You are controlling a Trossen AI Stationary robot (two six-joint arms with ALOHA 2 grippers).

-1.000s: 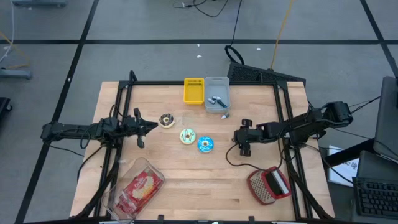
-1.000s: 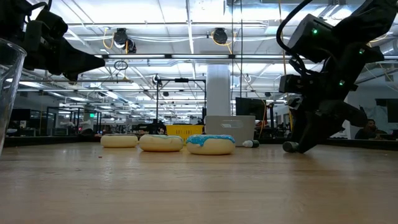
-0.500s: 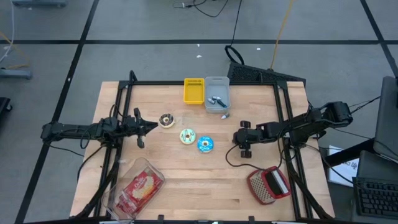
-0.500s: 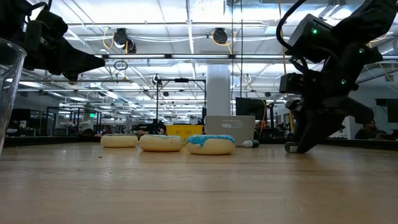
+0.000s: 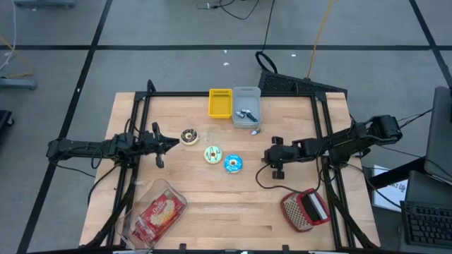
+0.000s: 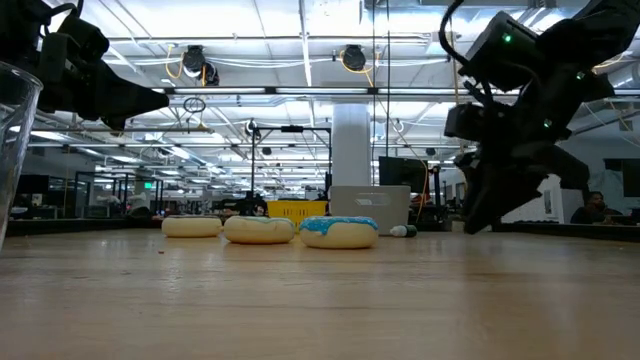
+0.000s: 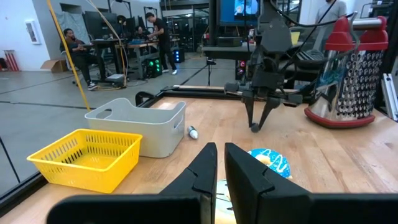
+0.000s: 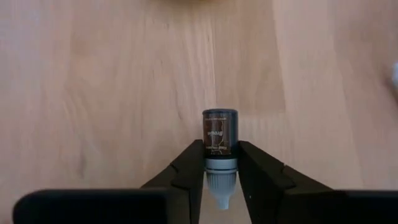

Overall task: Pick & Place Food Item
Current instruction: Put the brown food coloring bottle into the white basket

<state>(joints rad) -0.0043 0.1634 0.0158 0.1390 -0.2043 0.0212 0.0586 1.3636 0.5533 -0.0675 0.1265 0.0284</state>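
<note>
R gripper [image 5: 277, 161] sits right of centre in the high view, pointing down at the table [image 5: 212, 204]. Wrist view: its fingers [image 8: 189, 163] are pinched on a small dark-capped bottle [image 8: 219, 140], white tip toward the cam, label facing up. Jaws narrow, closed onto the bottle's neck. In the low view the R arm is at upper right of frame, gripper tip just above the wood.

L gripper [image 5: 161, 147] waits at mid-left of the high view, nothing in it; wrist view shows the two fingers [image 7: 202, 171] nearly together w/ only a slit between.

Three donuts near centre: blue-iced one [image 5: 233, 164] just left of the R gripper, green-iced one [image 5: 212, 154] beside it, choc one [image 5: 188, 135] farther upper left. Yellow basket [image 5: 220, 103] and grey bin [image 5: 246, 106] side by side at top centre. Red grater [image 5: 305, 209] lower right; clear tub w/ red packet [image 5: 155, 213] lower left.
</note>
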